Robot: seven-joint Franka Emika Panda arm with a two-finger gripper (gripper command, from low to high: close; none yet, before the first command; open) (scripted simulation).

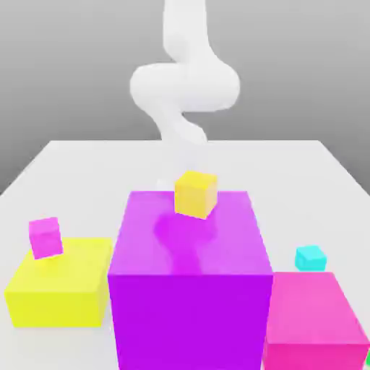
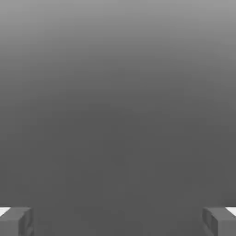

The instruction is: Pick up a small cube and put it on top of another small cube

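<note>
Judging from how everything lies, the task has not got past its start: nothing is held and no small cube sits on another small cube. The tiny cyan cube (image 1: 311, 257) rests on the white table (image 1: 65, 162) toward the exterior view's right, just beside the big pink block (image 1: 314, 318) at its far edge and close to the big purple block (image 1: 189, 278). It stands alone, with nothing touching it from above.

The white arm (image 1: 184, 87) rises behind the purple block, well back from the cyan cube. In the hand view the gripper (image 2: 118, 221) has its two grey fingers (image 2: 16, 220) spread to the far sides of the picture, so the pincer is wide, with only plain grey between the fingers and nothing in them.

Two other small cubes could serve as the base. A small orange-yellow cube (image 1: 195, 194) sits on top of the purple block near its far edge, and a small magenta cube (image 1: 45, 237) sits tilted on the big yellow block (image 1: 58, 289) at the exterior view's left.

All the work seems to be left: bringing the hand over the cyan cube, lowering, closing on it, lifting, carrying it over another small cube and setting it down squarely there
</note>
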